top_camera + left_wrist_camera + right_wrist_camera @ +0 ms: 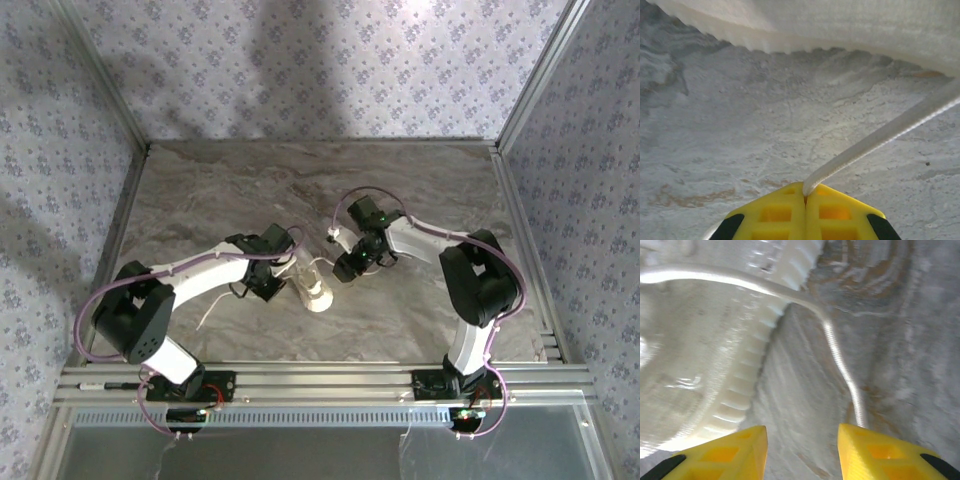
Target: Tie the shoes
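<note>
Shoe is lying on the table between my arms. Left gripper is clamping a lace taut. Right gripper is hanging agape, second lace beside one finger, ungripped. Step judged: securing both laces; next, centring right and closing

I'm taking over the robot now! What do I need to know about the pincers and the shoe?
Left pincer: shut on a lace, which runs straight out beside the sneaker.
Right pincer: open, down near the sneaker's other side, with a second stretch of lace lying by one finger.
The sneaker sits mid-table.
Done: one lace gripped.
Left: no bow seen yet, so all the tying.
</note>
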Available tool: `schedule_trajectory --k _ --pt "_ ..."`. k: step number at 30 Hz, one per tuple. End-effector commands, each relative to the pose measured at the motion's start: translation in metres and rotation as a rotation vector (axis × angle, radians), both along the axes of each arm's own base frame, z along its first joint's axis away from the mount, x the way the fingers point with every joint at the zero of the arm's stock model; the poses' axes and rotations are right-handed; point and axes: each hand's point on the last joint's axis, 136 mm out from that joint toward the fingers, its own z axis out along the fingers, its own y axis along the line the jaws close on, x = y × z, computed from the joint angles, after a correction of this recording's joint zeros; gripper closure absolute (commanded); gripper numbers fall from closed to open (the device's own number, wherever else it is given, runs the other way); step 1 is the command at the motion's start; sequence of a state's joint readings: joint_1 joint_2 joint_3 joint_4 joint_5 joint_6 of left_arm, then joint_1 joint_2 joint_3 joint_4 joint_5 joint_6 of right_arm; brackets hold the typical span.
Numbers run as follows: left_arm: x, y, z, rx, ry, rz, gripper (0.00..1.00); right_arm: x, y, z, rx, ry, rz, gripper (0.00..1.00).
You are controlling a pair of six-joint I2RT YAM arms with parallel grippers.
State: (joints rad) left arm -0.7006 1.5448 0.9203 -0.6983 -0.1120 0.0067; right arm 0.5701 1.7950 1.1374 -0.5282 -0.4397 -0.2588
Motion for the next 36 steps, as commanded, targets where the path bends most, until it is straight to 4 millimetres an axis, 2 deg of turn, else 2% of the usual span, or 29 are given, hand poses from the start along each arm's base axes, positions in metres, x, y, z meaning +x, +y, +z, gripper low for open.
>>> schedule_trajectory --k 1,5,8,10,13,17,24,27,30,33,36 --pt "0.002 -0.014 0.007 -0.089 -0.007 0.062 1.00 -0.017 0.019 0.001 0.062 0.068 0.022 0.61" --pt "0.010 -0.028 0.007 -0.173 0.023 0.165 1.00 -0.030 0.030 -0.005 0.090 0.120 0.020 0.64" --pt "0.019 -0.050 0.003 -0.322 0.024 0.229 1.00 -0.041 0.035 -0.006 0.115 0.145 0.009 0.65" --pt "0.026 -0.062 0.001 -0.398 0.006 0.251 1.00 -0.049 0.037 -0.008 0.135 0.163 -0.005 0.65" --pt "0.040 -0.069 0.002 -0.441 -0.035 0.243 1.00 -0.058 0.042 -0.009 0.171 0.181 -0.023 0.66" --pt "0.055 -0.077 0.004 -0.490 -0.058 0.190 1.00 -0.062 0.053 -0.004 0.227 0.186 -0.031 0.67" --pt "0.075 -0.089 0.009 -0.574 -0.062 0.106 1.00 -0.058 0.069 0.011 0.305 0.164 -0.047 0.67" --pt "0.080 -0.091 0.012 -0.571 -0.075 0.066 1.00 -0.055 0.066 0.020 0.315 0.127 -0.060 0.68" --pt "0.086 -0.082 0.012 -0.550 -0.075 0.085 1.00 -0.055 0.059 0.031 0.295 0.076 -0.047 0.68" --pt "0.086 -0.069 0.010 -0.527 -0.067 0.113 1.00 -0.054 0.041 0.043 0.218 0.009 -0.006 0.67" --pt "0.081 -0.063 0.008 -0.508 -0.055 0.114 1.00 -0.040 0.017 0.054 0.130 -0.084 0.011 0.65"
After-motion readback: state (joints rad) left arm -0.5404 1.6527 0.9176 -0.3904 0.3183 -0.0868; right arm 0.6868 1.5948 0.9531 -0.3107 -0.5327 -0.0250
